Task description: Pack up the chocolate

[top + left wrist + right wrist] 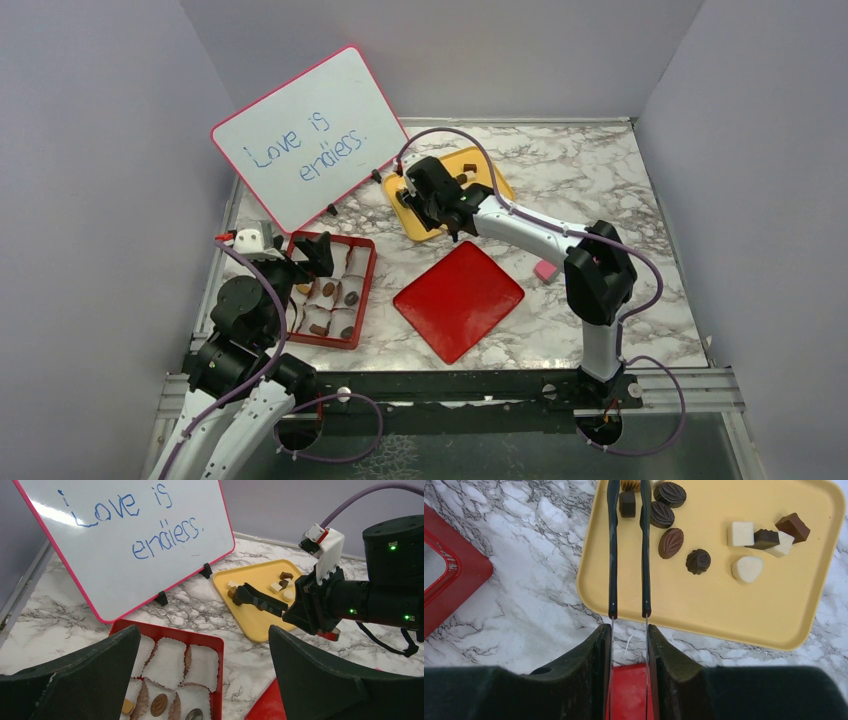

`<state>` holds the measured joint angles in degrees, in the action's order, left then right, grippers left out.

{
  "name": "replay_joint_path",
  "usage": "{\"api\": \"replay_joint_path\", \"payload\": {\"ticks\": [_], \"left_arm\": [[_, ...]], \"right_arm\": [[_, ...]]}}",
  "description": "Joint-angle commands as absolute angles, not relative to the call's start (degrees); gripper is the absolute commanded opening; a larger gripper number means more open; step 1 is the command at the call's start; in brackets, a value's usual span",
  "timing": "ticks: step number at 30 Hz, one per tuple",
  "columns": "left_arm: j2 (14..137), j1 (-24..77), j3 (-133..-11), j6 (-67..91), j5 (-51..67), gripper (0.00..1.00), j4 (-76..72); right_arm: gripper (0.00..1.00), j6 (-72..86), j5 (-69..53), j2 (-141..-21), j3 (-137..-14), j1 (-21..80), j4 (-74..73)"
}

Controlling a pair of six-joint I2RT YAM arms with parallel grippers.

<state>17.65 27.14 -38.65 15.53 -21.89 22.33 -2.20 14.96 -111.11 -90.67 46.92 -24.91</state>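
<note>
Veined marble tabletop (600, 180), left claw (203, 635) wide apart, empty, right claw (629, 635) clamping slim black tongs (613, 555) around blocky chocolate (627, 504)

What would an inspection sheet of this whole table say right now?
Surface: white-grey marbled tabletop, no spills seen.
Job's things: brown and cream chocolates loose on a yellow plastic tray; a few sit in white paper cups in a red box; red square lid lies alongside.
Clutter: small pink cube; pink-framed whiteboard reading "Love is endless."
Grippers: left gripper, jaws wide open, above the red box; right gripper, jaws shut on black-tipped metal tongs, a dark square chocolate between the tips.
Cables: purple cable along each arm.
Surroundings: plain grey walls.
</note>
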Motion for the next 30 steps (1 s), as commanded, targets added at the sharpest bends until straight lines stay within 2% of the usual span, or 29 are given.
{"api": "replay_joint_path", "payload": {"ticks": [1, 18, 24, 30], "left_arm": [[16.83, 27.25, -38.36, 14.89, -20.90, 0.99, 20.74], [16.70, 27.25, -38.32, 14.92, -21.22, 0.99, 20.74], [16.52, 27.25, -38.34, 14.85, -21.36, 0.99, 20.74], [16.53, 27.25, -38.33, 14.88, -21.36, 0.99, 20.73]], "right_arm": [[0.35, -2.11, 13.47, -112.65, -92.72, 46.67, -23.81], [0.34, -2.51, 14.03, -114.97, -93.25, 46.49, -23.91], [0.22, -2.46, 14.06, -114.60, -93.18, 46.41, -23.95], [0.21, -2.22, 13.80, -112.94, -92.63, 46.36, -24.16]]}}
